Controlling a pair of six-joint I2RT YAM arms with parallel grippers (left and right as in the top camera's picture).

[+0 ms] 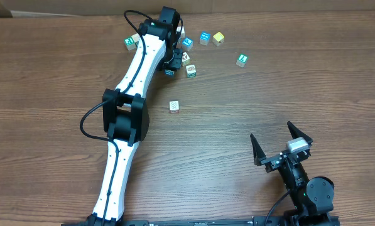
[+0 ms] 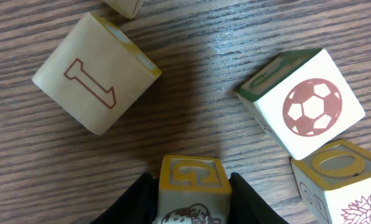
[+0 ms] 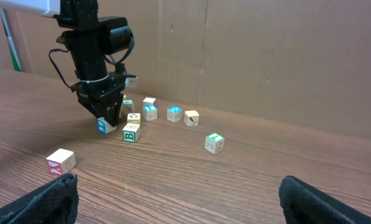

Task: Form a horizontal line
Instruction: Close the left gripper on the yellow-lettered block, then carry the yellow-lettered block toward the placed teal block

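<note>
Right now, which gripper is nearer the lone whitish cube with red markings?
Left. The left gripper clasps a yellow-edged cube beyond the lone cube; right gripper sits far rightward.

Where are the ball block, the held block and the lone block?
ball block (image 2: 312, 107), left wrist view, ball face.
held block (image 2: 191, 173), left wrist view, top face.
lone block (image 1: 174, 106), overhead view, top face.

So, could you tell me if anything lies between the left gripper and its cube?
Nothing visible does: the fingers of the left gripper press against both sides of the G cube; the soccer-ball cube and I cube sit apart from it.
</note>
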